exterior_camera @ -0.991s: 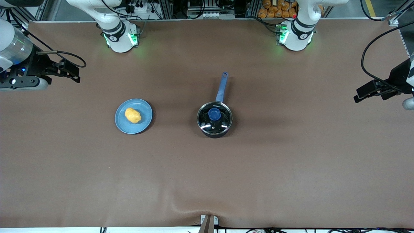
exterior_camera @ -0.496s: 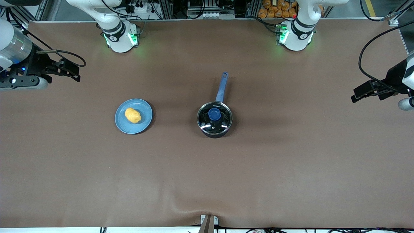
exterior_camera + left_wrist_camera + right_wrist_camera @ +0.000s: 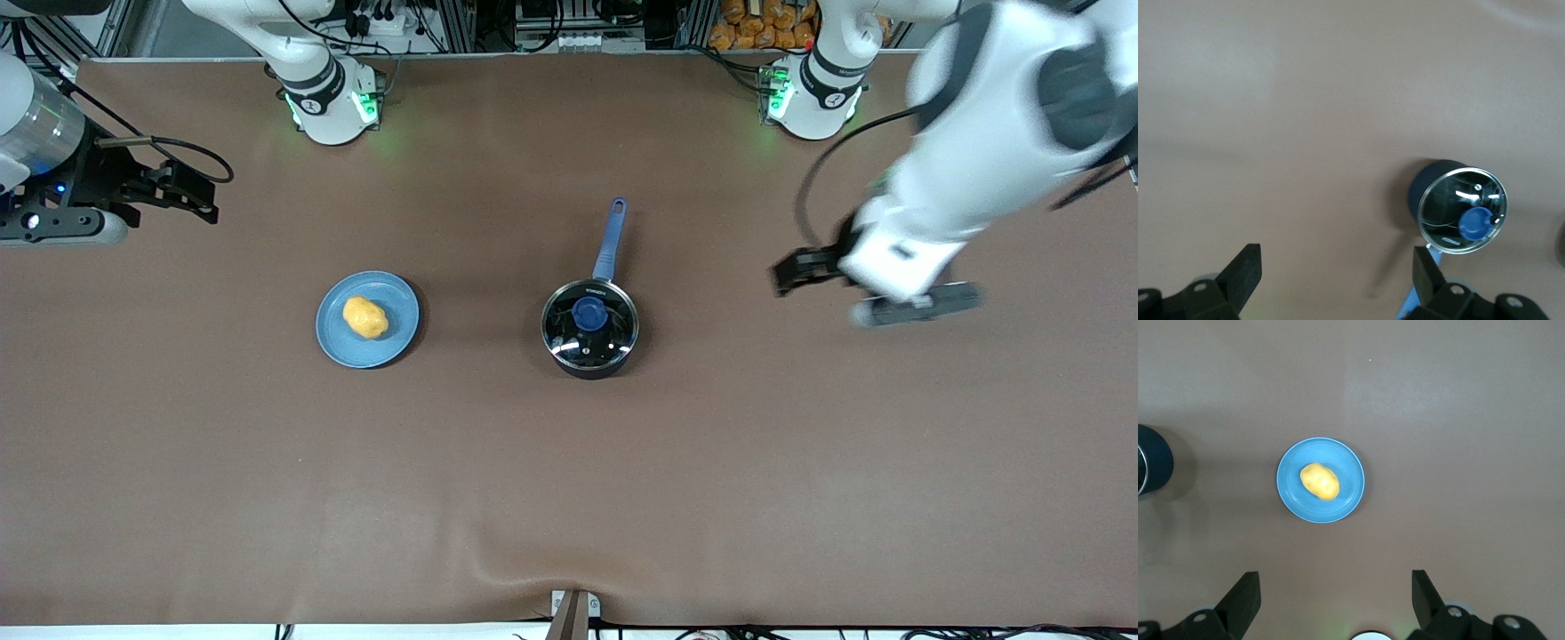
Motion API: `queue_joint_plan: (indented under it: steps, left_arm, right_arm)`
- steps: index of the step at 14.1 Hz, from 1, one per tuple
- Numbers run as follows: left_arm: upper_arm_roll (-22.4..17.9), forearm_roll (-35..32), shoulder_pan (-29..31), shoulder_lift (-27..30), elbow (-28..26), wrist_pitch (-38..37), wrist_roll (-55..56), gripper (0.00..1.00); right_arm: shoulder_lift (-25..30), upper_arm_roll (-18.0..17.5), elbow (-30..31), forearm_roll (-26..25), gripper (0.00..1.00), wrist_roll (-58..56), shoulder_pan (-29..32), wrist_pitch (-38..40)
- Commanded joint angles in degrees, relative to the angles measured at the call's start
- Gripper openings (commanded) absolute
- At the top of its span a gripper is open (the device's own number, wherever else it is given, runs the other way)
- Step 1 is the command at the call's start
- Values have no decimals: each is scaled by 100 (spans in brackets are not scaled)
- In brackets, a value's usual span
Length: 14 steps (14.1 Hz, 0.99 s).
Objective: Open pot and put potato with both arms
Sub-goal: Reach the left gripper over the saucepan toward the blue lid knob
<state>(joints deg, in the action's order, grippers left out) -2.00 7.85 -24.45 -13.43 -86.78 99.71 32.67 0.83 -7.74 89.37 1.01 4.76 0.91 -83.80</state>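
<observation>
You had the pot (image 3: 589, 334) sitting abt mid-table w/ its glass lid (image 3: 590, 324) seated on the rim, blue knob (image 3: 589, 312) centred on top. Its blue handle (image 3: 610, 238) ran straight away from the front cam, toward the arm bases. Lid on, so pot not opened yet.

Beside it, toward the right arm's end of the table and at roughly the same depth, you had the blue plate (image 3: 397, 333) w/ the potato (image 3: 365, 317) lying on it, a bit off-centre. Plate and pot were well apart, bare brown table (image 3: 569, 480) between them.

Your left gripper (image 3: 791, 271) was up in the air over bare table toward the left arm's end, not over the pot. In the left wrist view, its fingers (image 3: 1243, 273) stood wide apart w/ nothing between them, pot (image 3: 1463, 211) visible farther off.

Your right gripper (image 3: 191, 191) was high over bare table toward the right arm's end, well clear of the plate. Right wrist view showed its fingers (image 3: 1243, 599) spread wide too, empty, w/ plate (image 3: 1288, 487) and potato (image 3: 1319, 481) below.
</observation>
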Motion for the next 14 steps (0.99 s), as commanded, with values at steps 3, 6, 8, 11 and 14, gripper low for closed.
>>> queue_joint_plan:
  steps: [3, 6, 8, 11, 14]
  left_arm:
    - [-63, 6, -533, -809, 117, 749, 879, 100]
    - [-72, 6, -850, -1187, 126, 1268, 1581, 100]
    - [-72, -3, -1113, -1424, 222, 1489, 1996, 100]
    - [-81, 6, -1447, -1811, 495, 1516, 2313, 100]
    - [-81, 6, -1694, -1978, 513, 1542, 2384, 100]
  right_arm:
    - [22, -26, -34, 75, 100, -45, 58, -40]
    - [22, -26, -34, 75, 100, -19, 58, -75]
    - [22, -26, -34, 75, 100, -1, 49, -92]
    - [22, -26, -51, 83, 100, 8, 32, -136]
    - [13, -26, -43, 92, 100, 8, 49, -180]
